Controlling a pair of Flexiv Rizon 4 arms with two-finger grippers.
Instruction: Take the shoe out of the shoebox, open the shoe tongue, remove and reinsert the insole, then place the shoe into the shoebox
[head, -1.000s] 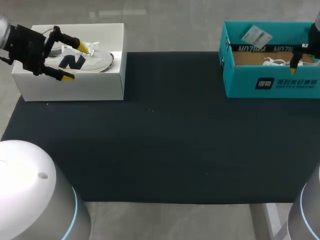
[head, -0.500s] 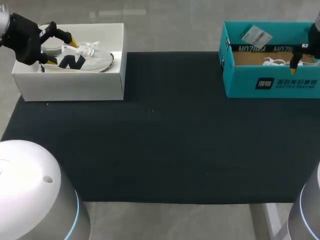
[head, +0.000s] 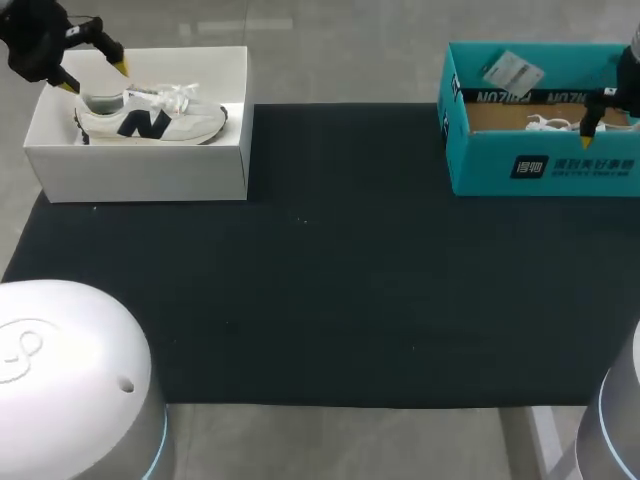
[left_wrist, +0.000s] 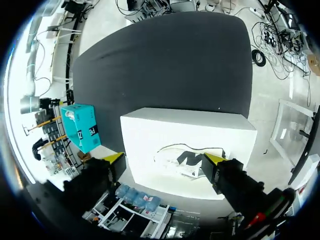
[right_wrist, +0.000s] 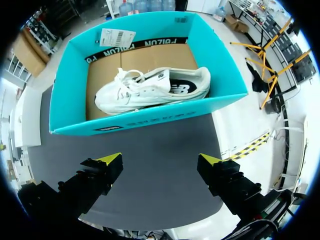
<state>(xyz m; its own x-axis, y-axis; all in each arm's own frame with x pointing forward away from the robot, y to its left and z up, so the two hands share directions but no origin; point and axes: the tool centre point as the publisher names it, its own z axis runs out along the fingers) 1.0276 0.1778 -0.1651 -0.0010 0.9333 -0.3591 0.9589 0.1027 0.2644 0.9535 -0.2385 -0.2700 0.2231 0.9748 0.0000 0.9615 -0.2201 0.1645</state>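
Shoe (head: 150, 115): white, dark logo on its side, lying on its side inside the white shoebox (head: 140, 175) at the upper left of the head view, toe toward the frame's centre, laces loose on top. The box stands on the upper left corner of the black mat (head: 320, 260).

Left gripper (head: 94, 78): at the upper left corner of the head view, over the box's far left corner, above the heel end of the shoe. Fingers spread apart, nothing between them, no contact with shoe or box. In the left wrist view the shoe lies inside the box beneath the spread fingers, closer to one yellow tip.

Right gripper (right_wrist: 160, 159): released, fingers wide, holding nothing. In the right wrist view it hangs over the mat just in front of the teal shoebox (right_wrist: 150, 117), apart from its near wall.

Second shoe (right_wrist: 150, 87): white, upright on the cardboard floor of the teal shoebox, which sits at the upper right of the head view. A paper tag (right_wrist: 116, 36) rests on the box's far wall.
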